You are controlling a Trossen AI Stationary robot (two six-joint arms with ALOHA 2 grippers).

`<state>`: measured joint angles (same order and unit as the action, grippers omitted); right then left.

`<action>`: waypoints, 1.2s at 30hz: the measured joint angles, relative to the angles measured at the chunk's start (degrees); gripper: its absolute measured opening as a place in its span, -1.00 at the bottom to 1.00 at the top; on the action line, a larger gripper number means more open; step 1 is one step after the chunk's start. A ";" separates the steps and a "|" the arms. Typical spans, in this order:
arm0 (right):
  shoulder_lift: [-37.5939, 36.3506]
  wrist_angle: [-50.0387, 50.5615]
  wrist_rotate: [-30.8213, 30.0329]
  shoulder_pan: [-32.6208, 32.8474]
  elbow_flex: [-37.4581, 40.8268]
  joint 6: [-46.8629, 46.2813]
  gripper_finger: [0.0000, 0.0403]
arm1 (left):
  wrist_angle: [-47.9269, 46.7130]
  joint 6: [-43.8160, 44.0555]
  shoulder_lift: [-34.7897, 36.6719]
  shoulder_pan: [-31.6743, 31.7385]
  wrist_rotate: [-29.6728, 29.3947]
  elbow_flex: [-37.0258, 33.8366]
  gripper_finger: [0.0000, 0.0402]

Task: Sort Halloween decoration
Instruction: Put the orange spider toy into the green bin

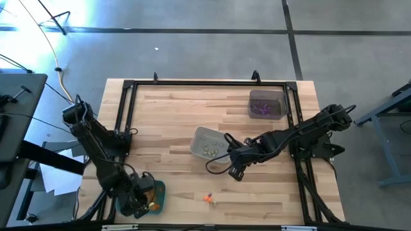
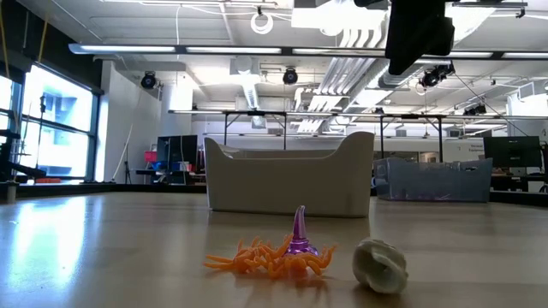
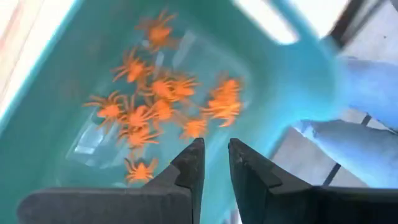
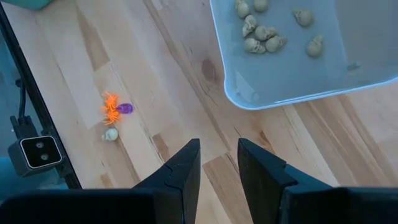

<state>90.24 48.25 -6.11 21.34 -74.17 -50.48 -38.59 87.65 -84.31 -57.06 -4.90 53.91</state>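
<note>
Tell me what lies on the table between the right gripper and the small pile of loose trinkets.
Nothing: in the right wrist view, only bare wood lies between the right gripper and the trinkets. The grey tray sits off to one side.

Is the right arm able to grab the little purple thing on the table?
Probably yes. The right gripper hangs open above bare wood, and the purple trinket lies in the open, though an orange spider touches it.

Wooden table [image 1: 173, 122] carries three trays [image 1: 209, 142] and loose trinkets [image 1: 209, 199].
</note>
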 joint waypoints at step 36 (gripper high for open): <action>0.00 -0.07 -0.01 0.00 0.00 0.06 -0.50 | 4.97 -76.35 -12.24 27.81 -5.71 23.47 -0.86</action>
<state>90.24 48.18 -6.12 21.34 -74.17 -50.42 -33.62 11.30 -96.55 -29.25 -10.61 77.38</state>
